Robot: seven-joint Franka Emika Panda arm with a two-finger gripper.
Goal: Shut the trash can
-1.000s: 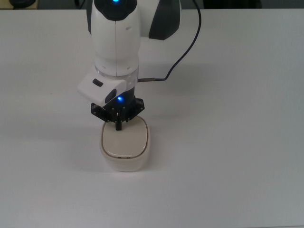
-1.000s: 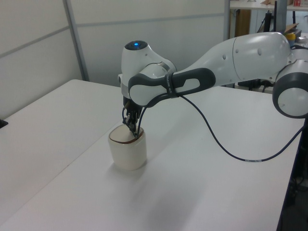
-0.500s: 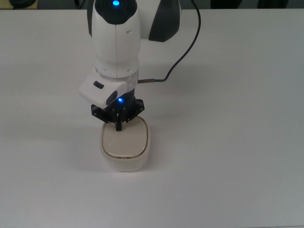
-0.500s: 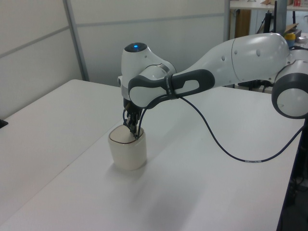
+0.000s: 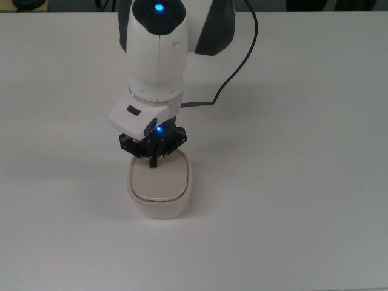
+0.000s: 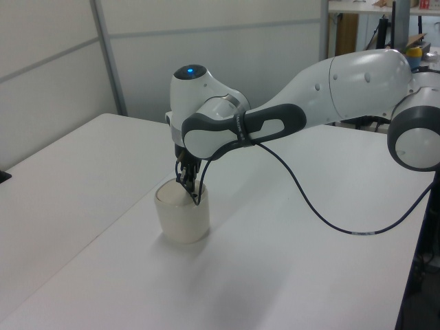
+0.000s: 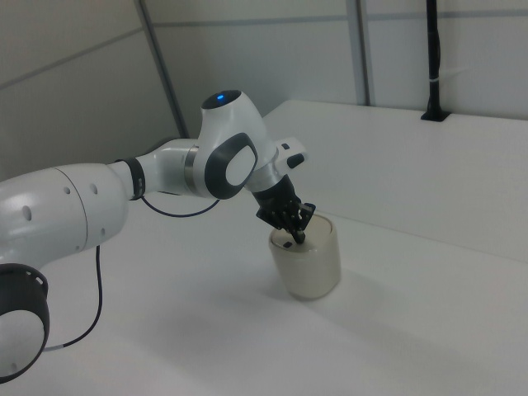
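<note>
From the top view, my gripper [image 5: 153, 161] points straight down at the far edge of the one trash can [image 5: 160, 209], and my fingers sit pressed together into a single dark tip with no gap showing, holding nothing. That tip meets the beige lid [image 5: 159, 182], which lies flat inside the rim. The left view shows the lid surface too; there I also see the cream wall of the can [image 6: 181, 218] and my fingertip dipping at its rim. The right view shows the lid's upper face under my tip [image 7: 299, 238]. The can stands upright near the middle of the white table [image 5: 303, 182]. I count one can, one lid, one arm, and one black cable [image 5: 233, 73] trailing behind my wrist.
</note>
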